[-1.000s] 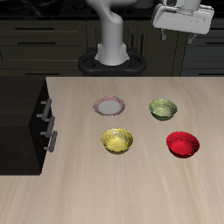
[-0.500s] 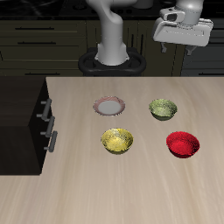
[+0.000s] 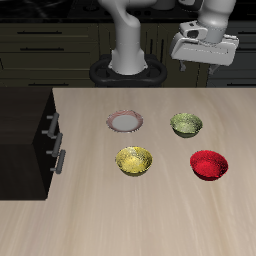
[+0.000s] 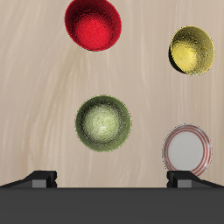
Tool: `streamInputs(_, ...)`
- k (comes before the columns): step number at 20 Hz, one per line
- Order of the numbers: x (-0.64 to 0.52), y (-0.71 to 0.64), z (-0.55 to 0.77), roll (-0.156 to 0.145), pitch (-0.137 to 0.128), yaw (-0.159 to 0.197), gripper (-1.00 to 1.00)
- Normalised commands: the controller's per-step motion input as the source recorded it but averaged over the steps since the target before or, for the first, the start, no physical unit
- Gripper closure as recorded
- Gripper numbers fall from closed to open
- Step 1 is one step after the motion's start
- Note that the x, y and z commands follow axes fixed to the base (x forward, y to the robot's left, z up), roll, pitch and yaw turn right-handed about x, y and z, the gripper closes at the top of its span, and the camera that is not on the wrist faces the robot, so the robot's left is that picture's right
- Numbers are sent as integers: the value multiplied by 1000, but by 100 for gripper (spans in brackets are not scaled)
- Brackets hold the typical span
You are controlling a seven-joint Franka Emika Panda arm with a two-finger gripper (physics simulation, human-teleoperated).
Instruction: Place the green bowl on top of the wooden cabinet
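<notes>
We see the gripper [image 3: 204,60] high above the table's back edge, holding nothing; its 2 fingertips show well apart in the wrist view, so the claw is open. The green bowl [image 3: 186,124] sits upright on the light tabletop [image 3: 150,220], below the gripper and a little nearer the front. A pink-rimmed plate [image 3: 125,122] lies beside it, a red bowl [image 3: 210,164] and a yellow patterned bowl [image 3: 134,160] nearer the front edge. The wooden cabinet [image 3: 22,125] stands at the table's far side from the bowl, its flat top bare. In the wrist view the green bowl [image 4: 103,123] lies roughly between the fingers. To reach it well, we judge, we descend straight, straddle 1 rim wall with the fingers, and stay clear of the plate
</notes>
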Motion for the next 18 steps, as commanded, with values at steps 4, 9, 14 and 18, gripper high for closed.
streamInputs(4,116,-230,-70,-48,14,-15,-100)
streamInputs(9,103,-221,49,-48,-6,-19,-100)
streamInputs(14,106,-63,18,-24,-15,-7,-100)
streamInputs(18,32,66,-286,14,10,10,-100)
